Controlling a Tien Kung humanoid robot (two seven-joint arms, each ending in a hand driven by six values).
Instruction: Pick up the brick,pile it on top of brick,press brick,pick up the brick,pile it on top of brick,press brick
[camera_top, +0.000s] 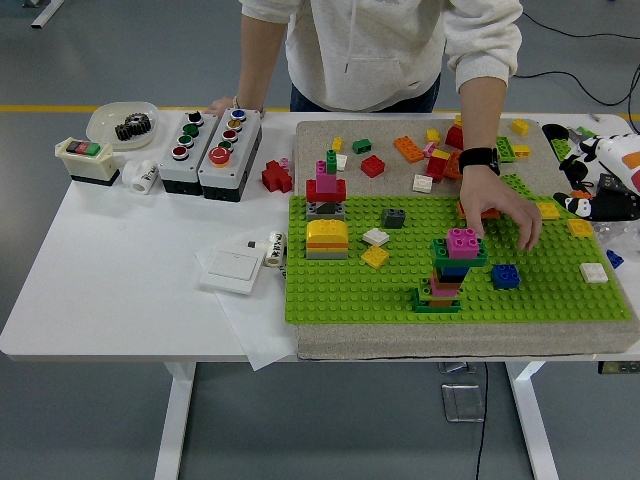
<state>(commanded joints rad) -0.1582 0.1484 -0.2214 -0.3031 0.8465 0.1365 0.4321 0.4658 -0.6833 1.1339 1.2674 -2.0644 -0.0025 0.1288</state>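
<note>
We're in a robotics lab or test workshop here: a white height-adjustable table on a grey industrial floor with a yellow safety line running along the far side, cables trailing at far right. On the left sit push-button control boxes, a switch unit and a bowl with a gear, test props, not home furnishings.
</note>
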